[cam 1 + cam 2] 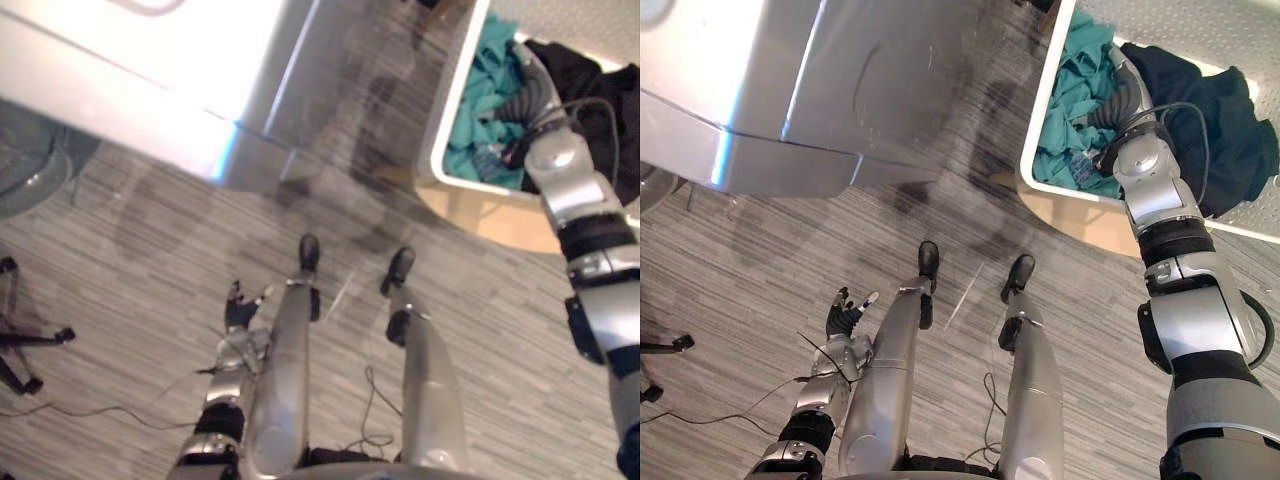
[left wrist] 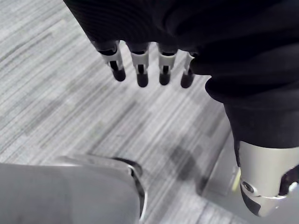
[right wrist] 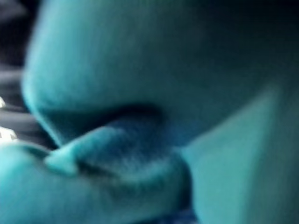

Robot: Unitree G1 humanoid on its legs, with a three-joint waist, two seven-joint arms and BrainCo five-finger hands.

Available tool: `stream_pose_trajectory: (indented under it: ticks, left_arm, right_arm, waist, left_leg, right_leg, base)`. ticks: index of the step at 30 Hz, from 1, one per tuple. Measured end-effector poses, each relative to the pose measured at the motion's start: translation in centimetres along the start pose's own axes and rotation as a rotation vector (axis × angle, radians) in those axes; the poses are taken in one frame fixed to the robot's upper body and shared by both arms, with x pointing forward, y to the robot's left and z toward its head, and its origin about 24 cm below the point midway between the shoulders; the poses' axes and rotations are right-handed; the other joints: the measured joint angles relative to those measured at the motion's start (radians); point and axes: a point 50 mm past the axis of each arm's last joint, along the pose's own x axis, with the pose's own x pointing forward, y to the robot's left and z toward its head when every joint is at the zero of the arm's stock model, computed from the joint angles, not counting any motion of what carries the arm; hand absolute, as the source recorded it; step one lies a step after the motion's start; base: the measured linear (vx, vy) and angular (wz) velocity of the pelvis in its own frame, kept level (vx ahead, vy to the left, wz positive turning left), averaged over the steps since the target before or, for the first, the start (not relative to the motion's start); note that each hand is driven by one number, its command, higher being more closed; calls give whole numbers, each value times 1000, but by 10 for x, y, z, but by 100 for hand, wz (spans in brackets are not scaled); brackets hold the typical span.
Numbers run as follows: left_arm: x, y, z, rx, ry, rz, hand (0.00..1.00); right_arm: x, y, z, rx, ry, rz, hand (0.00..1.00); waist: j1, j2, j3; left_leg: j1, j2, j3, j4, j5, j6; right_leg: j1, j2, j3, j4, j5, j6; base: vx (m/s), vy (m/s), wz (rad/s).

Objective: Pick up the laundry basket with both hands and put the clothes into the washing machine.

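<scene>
- You are looking down at the white laundry basket (image 1: 1043, 105). It is sitting on a tan stand (image 1: 1080, 215), ahead of the robot and off to its right.
- Teal clothes (image 1: 1075, 90) are lying in the part of the basket nearer the washing machine (image 1: 790, 90). Black clothes (image 1: 1220, 130) are lying in the part farther from it.
- The right hand (image 1: 1122, 100) is reaching down into the basket and pushing into the teal clothes. Its fingers are hiding in the cloth, so you cannot tell if they are spread out or pinching anything. The right wrist view is showing teal cloth from very close.
- The left hand (image 1: 845, 315) is hanging low over the floor (image 1: 760, 260), well apart from the basket. Its fingers (image 2: 140, 70) are hanging straight, side by side, and holding nothing.
- The washing machine is standing ahead and to the left. Bare floor is lying between it and the basket.
- Here is what the next move is turning on: the basket is lying up and to the right of the left hand, while the right hand is inside it. The right hand is much the nearer one.
- For a lift with both hands, you are probably going to need the left hand up and across, at the basket's side nearest the washing machine.
- The basket is running off the edge of the view, so you cannot tell which way its long side is pointing.
</scene>
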Motion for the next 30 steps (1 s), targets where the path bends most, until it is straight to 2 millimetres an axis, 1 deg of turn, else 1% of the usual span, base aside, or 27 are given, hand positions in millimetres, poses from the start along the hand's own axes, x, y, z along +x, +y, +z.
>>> stream_pose_trajectory:
  ticks: [3,5,11,15,17,18,19,21,22,23,24,25,27,28,29,30]
  left_arm:
    - [0,1,2,-15,-7,11,0]
    - [0,0,4,-20,-11,17,0]
    - [-1,-4,3,-30,-7,16,0]
    - [-2,-1,-6,-21,34,26,0]
    - [-3,1,-12,-14,61,33,0]
    - [-5,4,-16,-8,79,39,0]
    - [-5,4,-19,-4,90,40,0]
    - [-7,8,-30,14,142,47,0]
    - [-8,9,-33,18,154,50,0]
    - [-10,11,-39,31,179,51,0]
    - [-12,12,-41,38,188,52,0]
    - [-14,15,-45,49,199,48,0]
    - [-17,17,-52,61,219,37,0]
    - [-21,19,-59,81,247,23,0]
    - [-23,22,-65,109,273,16,0]
    - [-25,21,-68,120,287,4,0]
  right_arm:
    - [0,-1,1,-7,-3,-13,100]
    - [-1,3,-1,-39,-2,2,100]
    - [-5,13,-9,-53,19,29,100]
    - [-15,25,-25,-50,65,61,100]
    - [-19,27,-27,-22,63,61,100]
    - [-22,27,-26,20,50,57,100]
    - [-24,27,-26,39,47,51,100]
    - [-31,23,-35,100,63,25,100]
    - [-33,22,-36,117,63,16,100]
    - [-39,19,-39,157,61,-11,100]
    - [-41,17,-39,183,57,-25,100]
    - [-47,14,-40,226,48,-49,100]
    - [-55,8,-46,275,47,-80,100]
    - [-61,6,-53,311,65,-101,100]
    - [-67,4,-63,345,92,-127,100]
    - [-69,4,-66,357,105,-135,100]
  waist:
    - [2,-7,4]
    - [2,-7,4]
    - [2,-8,4]
    - [-4,-9,3]
    - [-13,-11,2]
    - [-26,-15,0]
    - [-30,-17,-1]
    - [-31,-28,-6]
    - [-31,-28,-6]
    - [-32,-34,-10]
    - [-32,-40,-14]
    - [-34,-54,-25]
    - [-48,-78,-60]
    - [-64,-93,-98]
    - [-72,-103,-130]
    - [-78,-105,-144]
  left_leg:
    - [-7,-1,-1,10,-1,1]
    - [-8,0,-4,16,-1,1]
    - [10,-1,3,19,0,1]
    - [104,2,22,-1,0,1]
    - [153,3,26,-20,-1,1]
    - [186,3,28,-32,-1,1]
    - [201,3,29,-37,-1,1]
    - [281,2,45,-68,1,-1]
    - [306,2,48,-76,2,-2]
    - [357,-1,56,-98,4,-6]
    - [381,-2,60,-111,7,-9]
    - [426,-3,68,-139,12,-12]
    - [477,-11,71,-185,30,-16]
    - [506,-20,69,-229,49,-18]
    - [547,-25,69,-274,65,-22]
    - [567,-28,69,-295,72,-22]
  right_leg:
    - [-13,-7,-2,30,-11,-4]
    - [-15,-10,-6,43,-16,-3]
    - [-5,-14,-2,58,-21,-3]
    - [72,-15,8,50,-22,-2]
    - [120,-13,10,34,-23,-3]
    - [152,-12,9,24,-23,-3]
    - [167,-12,8,20,-23,-3]
    - [233,-13,15,7,-25,-2]
    - [255,-12,15,-1,-25,-2]
    - [297,-13,16,-13,-26,0]
    - [316,-13,17,-19,-26,0]
    - [351,-13,20,-35,-26,0]
    - [390,-14,21,-59,-26,0]
    - [412,-15,21,-81,-24,2]
    - [441,-15,21,-105,-21,3]
    - [458,-15,21,-117,-19,4]
  base:
    - [-4,-1,5]
    - [15,-5,5]
    - [37,-5,2]
    - [51,-17,0]
    - [-1,-26,2]
    - [-9,-47,6]
    - [-11,-58,7]
    - [7,-47,1]
    - [24,-43,-1]
    - [23,-34,-1]
    - [28,-48,-3]
    - [36,-54,-1]
    - [62,-52,8]
    - [115,-50,14]
    - [125,-48,13]
    - [135,-36,2]
